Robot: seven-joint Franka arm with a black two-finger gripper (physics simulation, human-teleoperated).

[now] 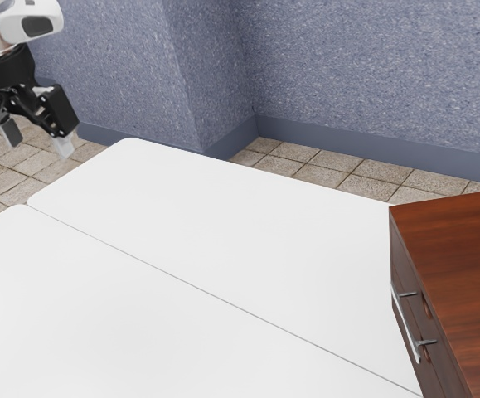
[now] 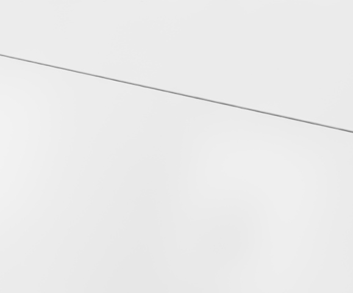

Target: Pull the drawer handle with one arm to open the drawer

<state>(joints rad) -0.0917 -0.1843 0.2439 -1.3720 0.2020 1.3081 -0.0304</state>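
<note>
While the gripper hung high over the white surface, its fingers apart and empty, presumably ready for a grasp, the drawer handle sat well apart on the wooden cabinet at the surface's edge.

The black two-finger claw hangs over the white bench. Well apart from it, toward the exterior view's right, stands the brown wooden drawer cabinet.

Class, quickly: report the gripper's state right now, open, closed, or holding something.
Black two-finger gripper: open, holding nothing, far from the silver bar handle on the brown wooden drawer.
</note>
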